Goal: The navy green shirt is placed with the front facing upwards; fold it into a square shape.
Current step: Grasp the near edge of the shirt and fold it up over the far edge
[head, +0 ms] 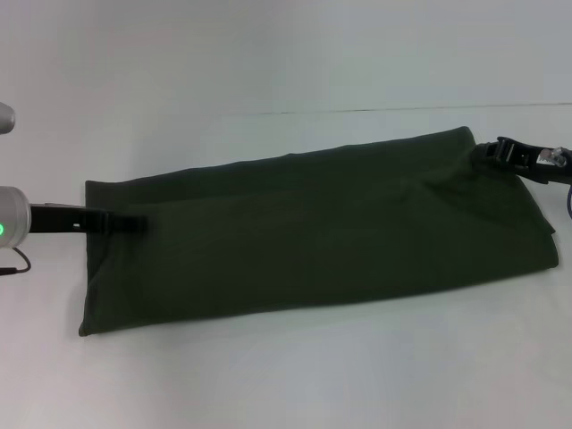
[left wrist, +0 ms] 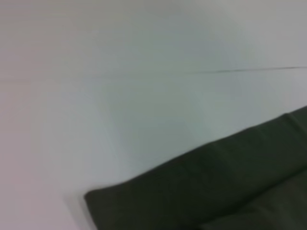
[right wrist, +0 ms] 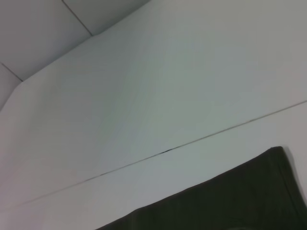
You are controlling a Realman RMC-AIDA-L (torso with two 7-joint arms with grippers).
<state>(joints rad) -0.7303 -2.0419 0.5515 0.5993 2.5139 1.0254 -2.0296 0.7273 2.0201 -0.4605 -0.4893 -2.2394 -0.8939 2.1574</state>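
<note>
The navy green shirt point(head: 313, 232) lies on the white table as a long folded band, running from near left to far right; no lettering or collar shows. My left gripper point(head: 130, 222) reaches in low over the band's left end and is shut on the cloth there. At the band's far right corner my right gripper point(head: 490, 152) is shut on the fabric, with creases fanning out from it. A ridge in the cloth runs between the two grippers. The left wrist view shows one end of the shirt point(left wrist: 230, 187), and the right wrist view a corner of the shirt point(right wrist: 240, 201).
The white table point(head: 286, 384) extends on all sides of the shirt. A thin dark seam point(head: 402, 110) crosses the tabletop behind the shirt. A dark cable point(head: 16, 264) hangs below my left arm.
</note>
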